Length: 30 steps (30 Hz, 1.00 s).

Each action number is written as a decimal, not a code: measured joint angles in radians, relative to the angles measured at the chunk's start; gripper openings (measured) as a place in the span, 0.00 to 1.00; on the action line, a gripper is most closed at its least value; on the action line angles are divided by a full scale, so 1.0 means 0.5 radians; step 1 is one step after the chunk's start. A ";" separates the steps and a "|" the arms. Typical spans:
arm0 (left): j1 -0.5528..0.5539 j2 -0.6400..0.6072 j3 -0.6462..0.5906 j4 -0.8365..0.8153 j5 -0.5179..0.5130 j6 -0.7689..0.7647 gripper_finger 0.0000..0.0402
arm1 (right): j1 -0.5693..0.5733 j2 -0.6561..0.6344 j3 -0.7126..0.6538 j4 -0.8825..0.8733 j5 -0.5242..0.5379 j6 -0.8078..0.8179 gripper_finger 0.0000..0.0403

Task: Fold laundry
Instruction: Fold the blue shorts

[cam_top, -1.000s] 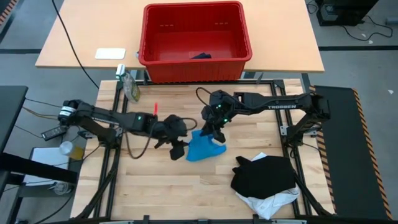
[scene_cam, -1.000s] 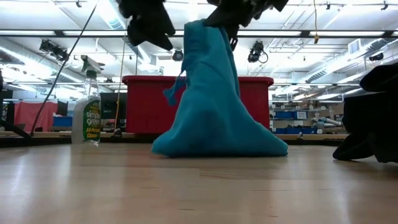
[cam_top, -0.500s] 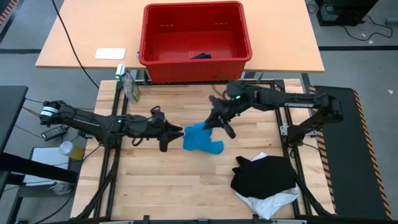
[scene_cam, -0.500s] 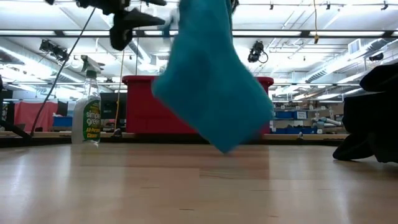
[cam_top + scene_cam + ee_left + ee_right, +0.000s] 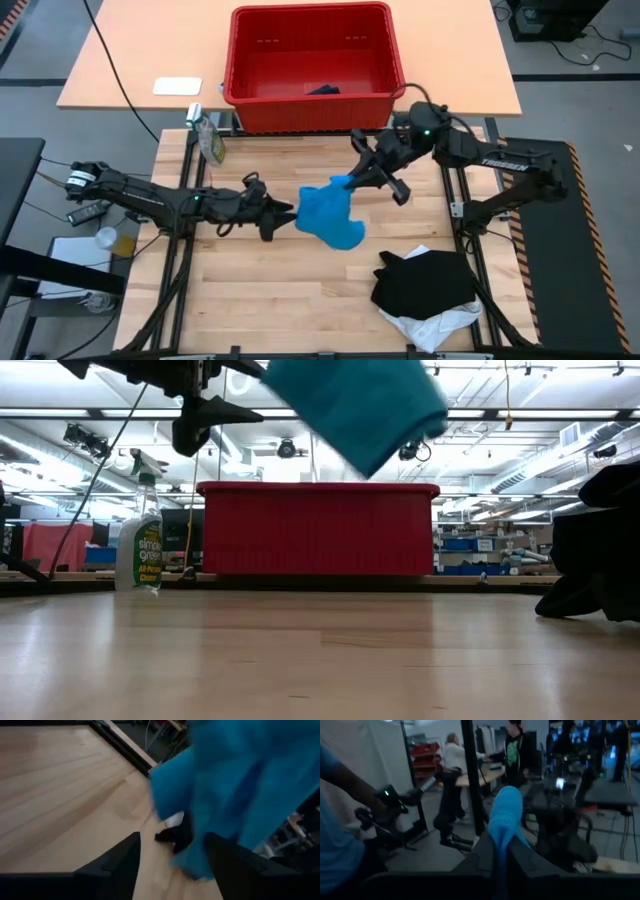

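Overhead, the right gripper (image 5: 347, 181) sits right of the table's middle, toward the far side, its fingers clenched on a bunched corner of the bright blue garment (image 5: 328, 211); the right wrist view shows that blue fold (image 5: 504, 822) pinched up between the two dark fingers. From that pinch the cloth hangs clear of the wood and trails down toward the near left, so its long axis runs slantwise from the far right corner at the grip to a loose lower end nearer the front. In the low view the blue cloth (image 5: 355, 405) hangs well above the tabletop with open air beneath it.

Just left of it, the left gripper (image 5: 284, 215) reaches in from the left side, its fingers parted and holding nothing, the tips just beside the garment's left edge; whether they touch it I cannot tell. Its own wrist view shows blue cloth (image 5: 245, 790) close ahead of the two spread fingers.

At the near right corner lies the black garment (image 5: 425, 282), heaped on the white garment (image 5: 432, 327).

Farther out, the wooden table (image 5: 250, 290) is pale planking in a black frame. A spray bottle (image 5: 139, 546) stands at its far left edge. Beyond it, a red basket (image 5: 313, 65) rests on a second table (image 5: 140, 70). Behind lies a workshop with ceiling lights and people (image 5: 515, 750) standing at benches.
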 joint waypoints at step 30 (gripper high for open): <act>0.031 0.753 -0.337 2.541 -0.056 -0.047 0.60 | -0.025 -0.036 0.001 0.658 -0.076 0.647 0.07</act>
